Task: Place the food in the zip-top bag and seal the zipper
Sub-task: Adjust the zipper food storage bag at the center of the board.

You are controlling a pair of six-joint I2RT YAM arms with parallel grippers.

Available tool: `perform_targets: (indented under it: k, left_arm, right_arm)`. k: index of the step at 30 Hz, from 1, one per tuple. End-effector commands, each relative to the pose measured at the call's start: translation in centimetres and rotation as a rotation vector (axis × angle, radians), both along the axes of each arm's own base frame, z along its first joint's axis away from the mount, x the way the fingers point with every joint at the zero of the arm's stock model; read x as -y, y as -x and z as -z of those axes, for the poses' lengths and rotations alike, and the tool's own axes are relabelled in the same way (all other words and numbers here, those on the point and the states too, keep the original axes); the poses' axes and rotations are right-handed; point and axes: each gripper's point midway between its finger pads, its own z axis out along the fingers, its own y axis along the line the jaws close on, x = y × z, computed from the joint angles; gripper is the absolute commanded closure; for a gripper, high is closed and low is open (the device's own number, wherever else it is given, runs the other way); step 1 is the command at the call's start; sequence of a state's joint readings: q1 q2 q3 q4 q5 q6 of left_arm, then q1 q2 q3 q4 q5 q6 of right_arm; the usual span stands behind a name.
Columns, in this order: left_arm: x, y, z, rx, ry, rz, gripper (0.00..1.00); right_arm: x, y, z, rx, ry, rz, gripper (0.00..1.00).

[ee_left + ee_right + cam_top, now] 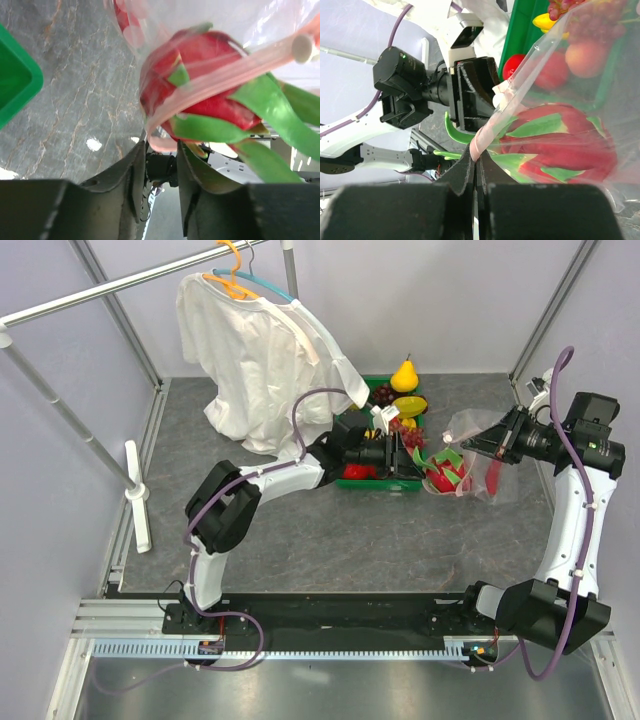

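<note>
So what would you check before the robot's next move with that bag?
1. Right gripper holding the bag's pink strip: ok, it is shut on it.
2. Left gripper holding the strip too: cannot tell; the strip sits at its fingertips, but a gap shows between them.
3. Dragon fruit fully inside the bag: not ok; its green tips poke out past the strip.
4. Bag mouth sealed: not ok; it gapes open around the fruit.
</note>
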State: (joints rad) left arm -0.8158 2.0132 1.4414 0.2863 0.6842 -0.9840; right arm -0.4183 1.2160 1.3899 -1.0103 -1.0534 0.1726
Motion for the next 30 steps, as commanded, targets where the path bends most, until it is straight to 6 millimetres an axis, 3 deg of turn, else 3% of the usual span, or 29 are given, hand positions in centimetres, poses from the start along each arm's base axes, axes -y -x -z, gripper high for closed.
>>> perform_targets:
  k: [1, 13, 19, 21, 24, 25, 27, 28, 30]
  left_arm:
    - [1.4, -0.8, -1.7, 0.035, 0.055, 0.019, 0.64]
    - [2.1, -0.3, -0.6, 0.023, 0.038, 0.027, 0.65]
    - [1.8, 0.5, -1.4, 0.037, 0.042, 0.075, 0.88]
    - [1.3, 1.6, -2.6, 0.066, 0.048, 0.12, 0.98]
    - [0.0, 2.8, -3.7, 0.103, 0.009, 0.17, 0.98]
    - [-0.2, 3.0, -4.9, 0.128, 0.009, 0.187, 0.98]
    - [-1.2, 4.2, -5.5, 0.138, -0.037, 0.24, 0.98]
    - [-1.1, 4.1, -7.0, 0.17, -0.026, 0.25, 0.98]
    - [-1.5, 4.6, -7.7, 0.176, -0.039, 0.281, 0.98]
  right_arm:
    - [-1.0, 0.8, -2.1, 0.073, -0.035, -0.049, 1.0]
    - [-1.1, 0.9, -3.0, 0.079, -0.04, -0.046, 1.0]
    - [-1.0, 0.8, -2.9, 0.076, -0.032, -0.04, 1.0]
    - [-0.9, 0.8, -2.6, 0.076, -0.021, -0.039, 1.0]
    - [0.1, 0.8, -1.3, 0.074, 0.084, -0.011, 1.0]
    - [0.8, 0.7, -1.0, 0.078, 0.151, 0.013, 1.0]
    - [3.4, 0.8, 0.9, 0.058, 0.347, 0.086, 1.0]
    - [4.2, 0.9, 1.2, 0.057, 0.403, 0.103, 1.0]
    - [5.5, 1.5, 1.5, 0.064, 0.514, 0.142, 1.0]
